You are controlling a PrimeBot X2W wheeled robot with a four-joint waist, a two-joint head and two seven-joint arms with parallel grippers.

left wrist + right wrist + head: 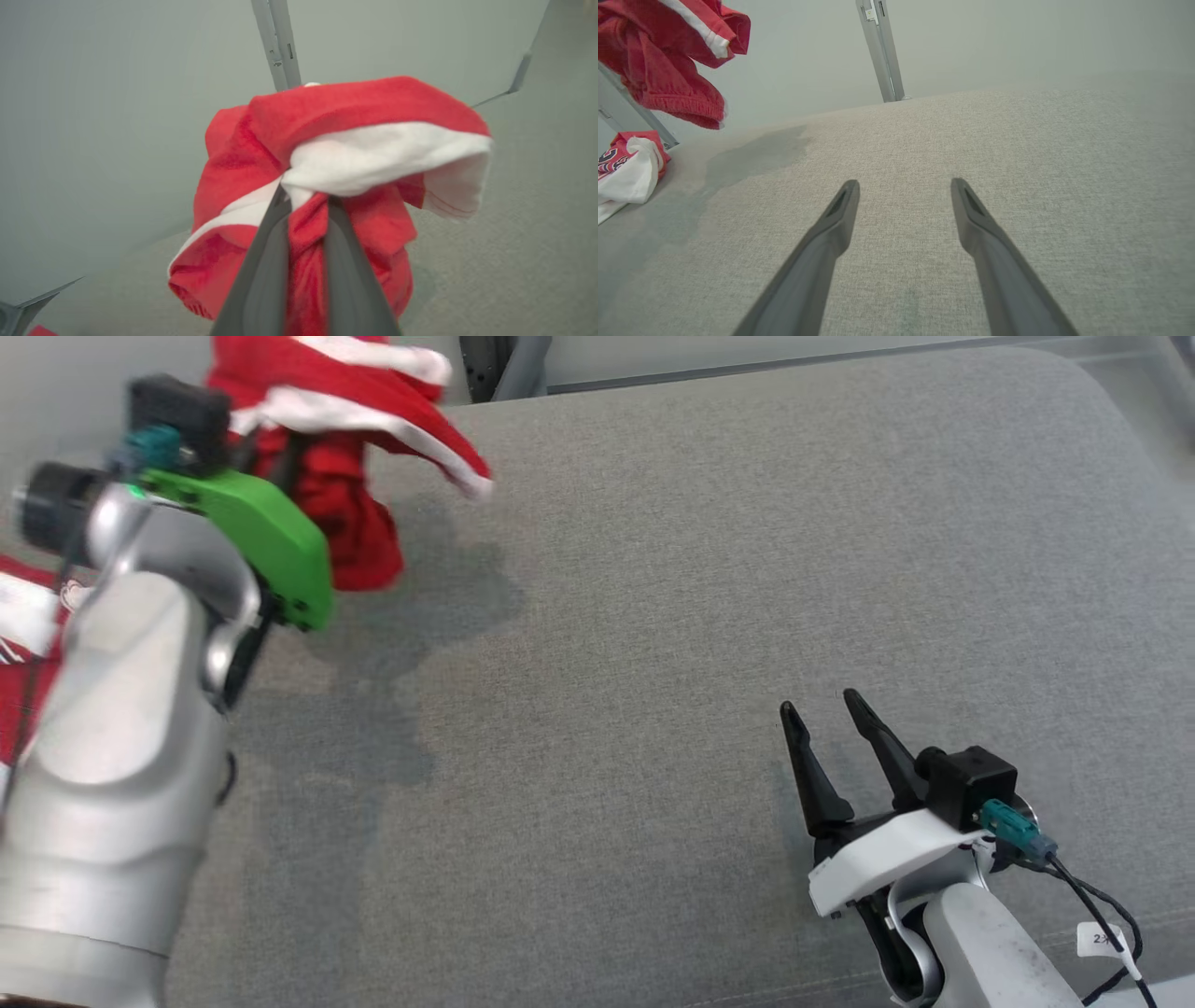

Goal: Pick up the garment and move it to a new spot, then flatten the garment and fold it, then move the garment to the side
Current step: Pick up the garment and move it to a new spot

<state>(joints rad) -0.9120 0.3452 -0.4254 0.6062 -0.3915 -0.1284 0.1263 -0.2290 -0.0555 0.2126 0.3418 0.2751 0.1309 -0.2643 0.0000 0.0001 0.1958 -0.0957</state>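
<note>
Left wrist view: my left gripper [306, 200] is pinched shut on the garment [355, 112]; my two dark fingers [261, 270] stand close together with a fold of red cloth caught between them; the garment is red with a white band, bunched into a lump around my fingertips; under it lies the grey cushion [514, 261], and a grey post [280, 46] rises behind it against a pale wall.

Right wrist view: my right gripper [903, 186] has its fingers spread wide with nothing between them, low over the grey cushion; the garment hangs at the upper left, clear of the cushion, one white stripe showing; its shadow [752, 154] falls on the fabric below it; a second cloth [626, 172], red and white, lies crumpled at the left edge; the post stands at the far edge of the cushion.

Head view: my pale left forearm [121, 756] reaches up the left side, ending in a green mount [271, 551]; the garment hangs from it at the upper left, near the cushion's far left corner; I cannot see my left fingertips here, since the cloth covers them; the second cloth shows beside the forearm at the left edge; my right gripper sits at the lower right, fingers apart, well apart from the garment; a black cable [1092, 896] with a white tag runs from its wrist.
</note>
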